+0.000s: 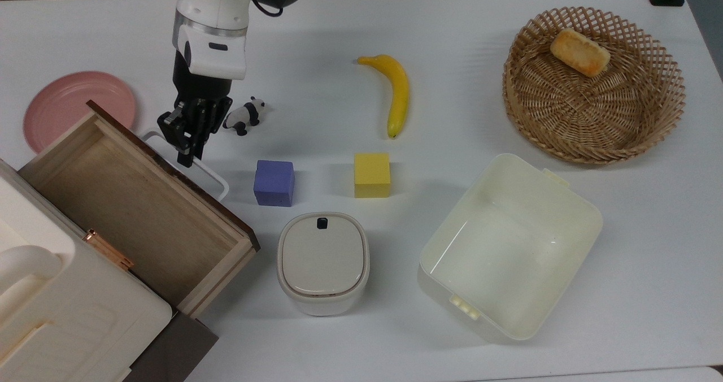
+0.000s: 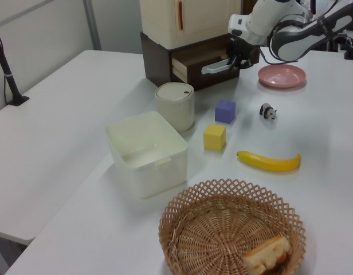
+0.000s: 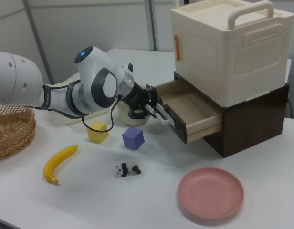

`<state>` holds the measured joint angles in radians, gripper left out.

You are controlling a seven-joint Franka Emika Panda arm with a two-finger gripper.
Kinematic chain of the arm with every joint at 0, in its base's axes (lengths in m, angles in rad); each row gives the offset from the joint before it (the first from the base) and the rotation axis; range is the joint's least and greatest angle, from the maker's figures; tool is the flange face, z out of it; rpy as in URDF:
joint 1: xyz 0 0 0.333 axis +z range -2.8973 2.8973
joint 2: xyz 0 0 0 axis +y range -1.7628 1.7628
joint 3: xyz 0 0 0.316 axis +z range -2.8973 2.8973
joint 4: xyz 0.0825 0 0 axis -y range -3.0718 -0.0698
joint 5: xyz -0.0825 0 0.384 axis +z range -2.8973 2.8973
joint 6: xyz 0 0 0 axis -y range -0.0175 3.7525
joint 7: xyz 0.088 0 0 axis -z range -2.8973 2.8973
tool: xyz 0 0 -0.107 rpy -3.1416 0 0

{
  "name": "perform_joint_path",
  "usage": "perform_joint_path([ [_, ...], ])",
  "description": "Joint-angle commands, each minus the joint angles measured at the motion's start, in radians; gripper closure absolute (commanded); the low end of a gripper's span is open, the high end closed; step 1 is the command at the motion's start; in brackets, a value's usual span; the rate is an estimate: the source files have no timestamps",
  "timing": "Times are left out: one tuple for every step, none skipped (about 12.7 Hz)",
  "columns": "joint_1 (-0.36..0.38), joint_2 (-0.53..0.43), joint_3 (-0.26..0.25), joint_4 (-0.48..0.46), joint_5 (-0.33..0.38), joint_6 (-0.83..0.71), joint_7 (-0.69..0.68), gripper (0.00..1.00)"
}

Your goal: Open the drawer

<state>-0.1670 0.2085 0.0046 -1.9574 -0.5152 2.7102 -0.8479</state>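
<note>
Drawer [image 1: 135,201] open, end effector [image 1: 189,136] seemingly gripping handle [image 1: 195,164]

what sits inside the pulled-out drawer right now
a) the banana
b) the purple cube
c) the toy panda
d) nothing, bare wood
d: the top view shows the drawer open with only its bare wooden floor, while the gripper is at its white handle.

The light-wood drawer [image 1: 135,212] with dark front and white loop handle [image 1: 192,164] stands pulled out, empty.
</note>
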Motion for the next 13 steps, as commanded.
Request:
perform_joint_path([
  [0.041,-0.051,-0.003,-0.044,-0.012,-0.015,0.023,0.26],
  [0.041,-0.051,-0.002,-0.041,-0.012,-0.026,0.023,0.17],
  [0.043,-0.052,-0.001,-0.037,-0.009,-0.041,0.024,0.17],
  [0.044,-0.057,0.000,-0.032,-0.003,-0.062,0.024,0.17],
  [0.049,-0.069,0.006,-0.014,0.001,-0.114,0.051,0.17],
  [0.063,-0.078,0.021,0.015,0.004,-0.192,0.144,0.17],
  [0.093,-0.080,0.038,0.055,0.033,-0.284,0.239,0.17],
  [0.122,-0.086,0.043,0.087,0.082,-0.381,0.287,0.16],
  [0.154,-0.102,0.041,0.122,0.172,-0.476,0.320,0.13],
  [0.171,-0.113,0.041,0.161,0.255,-0.565,0.361,0.13],
  [0.178,-0.126,0.041,0.184,0.286,-0.622,0.397,0.13],
  [0.181,-0.133,0.041,0.196,0.305,-0.665,0.441,0.12],
  [0.181,-0.147,0.041,0.201,0.319,-0.693,0.493,0.00],
])
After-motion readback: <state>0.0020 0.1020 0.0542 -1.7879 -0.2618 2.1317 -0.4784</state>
